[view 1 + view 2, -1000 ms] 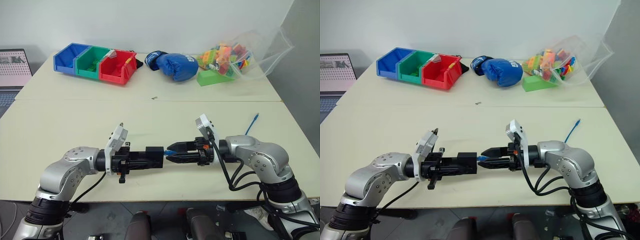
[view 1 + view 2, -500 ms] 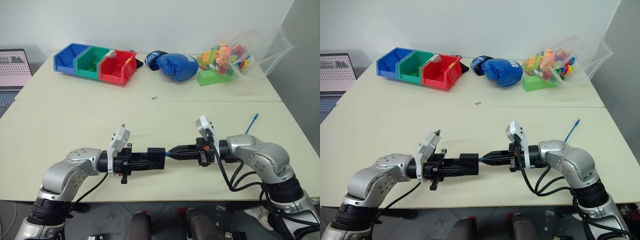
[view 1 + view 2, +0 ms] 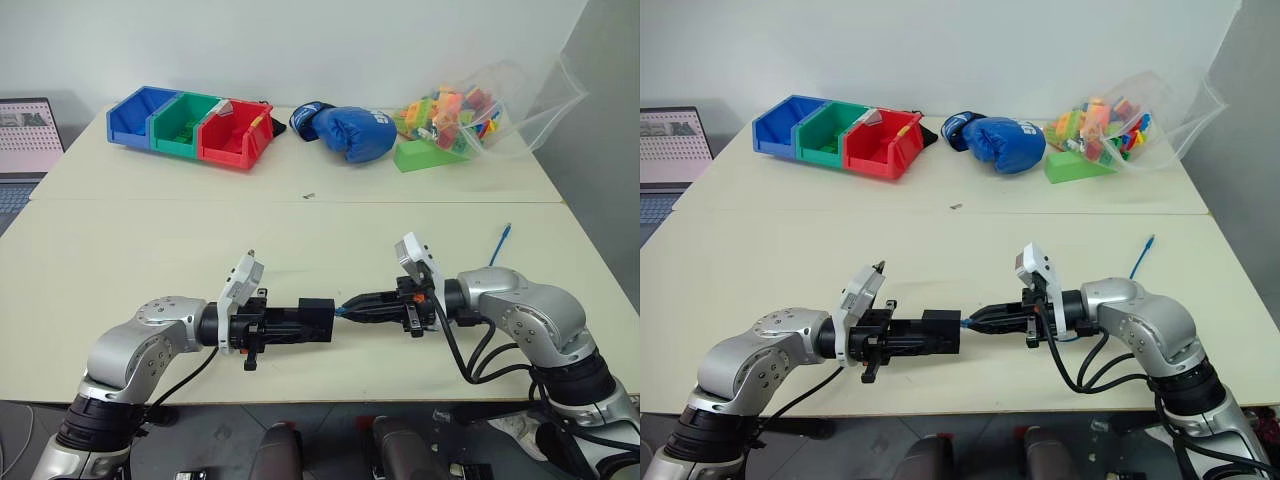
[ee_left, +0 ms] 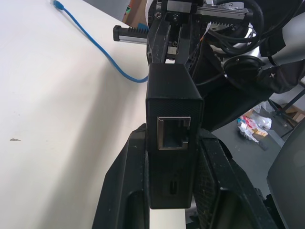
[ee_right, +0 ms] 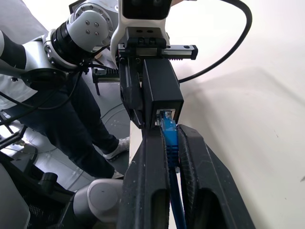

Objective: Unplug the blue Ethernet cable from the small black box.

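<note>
Above the near edge of the surface I hold the light, rigid small black box clamped in the left gripper fingers, the right gripper fingers closed on the limp blue Ethernet cable just behind its fragile, still-seated plug.

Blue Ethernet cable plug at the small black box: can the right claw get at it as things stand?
Probably yes: the right claw is already shut on the thin blue Ethernet cable at the matte-black square box, held by the left claw.

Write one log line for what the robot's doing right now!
left end effector: shut on small black box | right end effector: shut on blue Ethernet cable | plug: in port
</note>
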